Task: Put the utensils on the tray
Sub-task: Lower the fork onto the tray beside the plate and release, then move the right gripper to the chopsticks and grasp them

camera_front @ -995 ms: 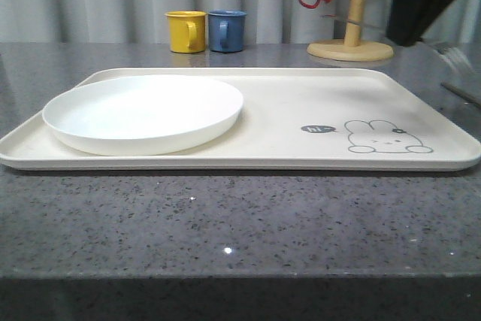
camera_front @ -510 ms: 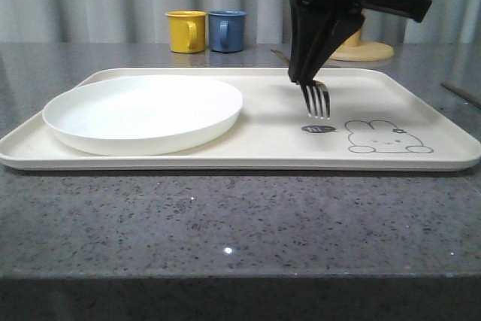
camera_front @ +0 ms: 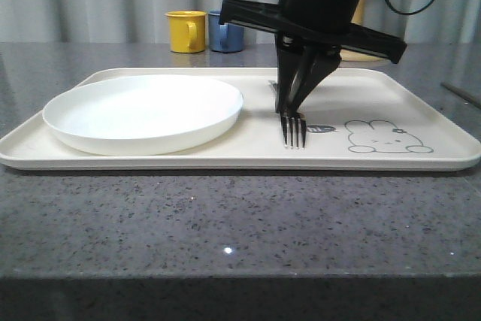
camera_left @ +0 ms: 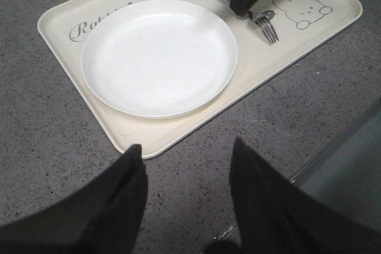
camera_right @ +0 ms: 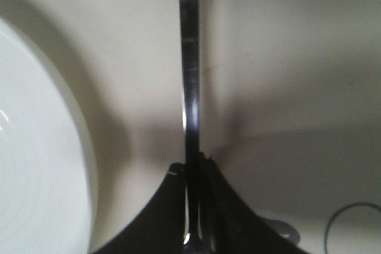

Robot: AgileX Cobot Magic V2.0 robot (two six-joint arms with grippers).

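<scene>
The cream tray (camera_front: 391, 95) lies across the grey counter with a bunny drawing at its right. My right gripper (camera_front: 289, 103) hangs over the tray's middle, shut on a silver fork (camera_front: 293, 131). The fork's tines point toward the front and reach down to the tray surface beside the bunny. In the right wrist view the fork handle (camera_right: 190, 75) runs straight out from the shut right gripper (camera_right: 193, 171) over the tray (camera_right: 286, 57). My left gripper (camera_left: 187, 145) is open and holds nothing, above bare counter in front of the tray (camera_left: 59, 34). From there the fork (camera_left: 268, 28) shows too.
A round white plate (camera_front: 143, 114) takes up the tray's left half, close to the fork. A yellow mug (camera_front: 186, 31) and a blue mug (camera_front: 225, 31) stand behind the tray. A slim dark stick-like thing (camera_front: 462, 94) lies on the counter right of the tray.
The right gripper came in from the upper right with the fork, then moved left and lower, bringing the tines down to the tray. The plate and the mugs stayed put.
</scene>
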